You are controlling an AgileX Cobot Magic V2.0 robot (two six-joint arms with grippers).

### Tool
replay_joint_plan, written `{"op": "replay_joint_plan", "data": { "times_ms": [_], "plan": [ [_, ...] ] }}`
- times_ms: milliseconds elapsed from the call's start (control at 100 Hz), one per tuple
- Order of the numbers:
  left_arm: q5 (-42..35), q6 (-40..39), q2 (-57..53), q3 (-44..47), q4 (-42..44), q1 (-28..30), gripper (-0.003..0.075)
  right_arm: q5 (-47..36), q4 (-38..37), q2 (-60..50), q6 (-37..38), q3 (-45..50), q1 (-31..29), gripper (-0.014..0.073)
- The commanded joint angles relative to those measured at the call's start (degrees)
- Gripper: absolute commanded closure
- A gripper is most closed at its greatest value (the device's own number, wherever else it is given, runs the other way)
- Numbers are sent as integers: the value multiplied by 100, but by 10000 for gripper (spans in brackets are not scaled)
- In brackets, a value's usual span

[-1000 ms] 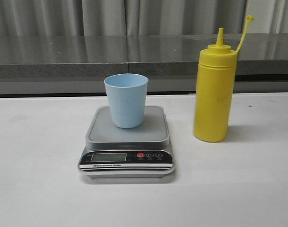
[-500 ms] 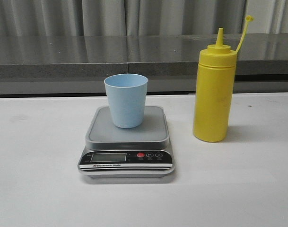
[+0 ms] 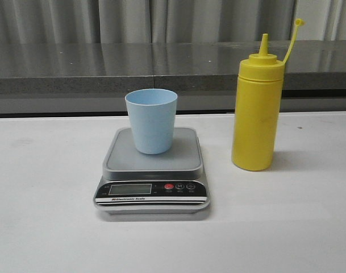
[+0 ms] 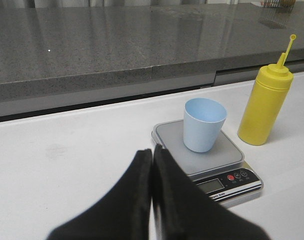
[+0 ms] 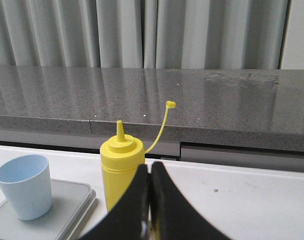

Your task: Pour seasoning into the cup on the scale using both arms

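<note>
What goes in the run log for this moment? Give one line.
left gripper shut, empty | right gripper shut, empty | cup on scale | seasoning upright, untouched

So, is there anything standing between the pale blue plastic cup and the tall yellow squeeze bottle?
No. In the front view only the scale's grey platform and bare white table lie between the pale blue plastic cup and the tall yellow squeeze bottle.

The pale blue cup [image 3: 151, 120] is showing a matt, smooth plastic surface, while the yellow squeeze bottle [image 3: 257, 108] is looking like slightly glossier plastic with a thin flexible cap strap [image 3: 291, 41]. The scale [image 3: 152, 172] is presenting a brushed silver-grey platform and a glossy black front panel [image 3: 151, 190]. The white table [image 3: 42, 216] is appearing matt, and the grey counter [image 3: 76, 65] behind is gleaming like polished speckled stone.
</note>
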Motion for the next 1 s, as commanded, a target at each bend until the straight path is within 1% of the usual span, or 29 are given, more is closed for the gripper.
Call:
{"op": "replay_joint_plan", "data": {
  "times_ms": [0,80,140,400,460,500,730,900,990],
  "plan": [
    [-463,-50,42,-151,-88,8,741,-748,79,-97,-58,44,-115,652],
    [-463,-50,42,-151,-88,8,741,-1191,61,-222,-34,327,-357,652],
    [-463,-50,42,-151,-88,8,741,-1310,-32,-426,84,542,-537,652],
    [-463,-50,42,-151,-88,8,741,-959,-265,-1444,516,1083,-1129,652],
    [-463,-50,42,-151,-88,8,741,-922,-265,-1610,516,1224,-1166,652],
    [-463,-50,42,-151,-88,8,741,-576,-270,-1737,516,1210,-1173,652],
    [-463,-50,42,-151,-88,8,741,414,-422,-2550,516,1215,-1180,652],
    [-463,-50,57,-151,-88,8,741,442,-442,-2531,526,1215,-1180,652],
    [-455,-50,57,-151,-88,8,741,303,-414,-2531,526,1209,-1180,652]
  ]
}}
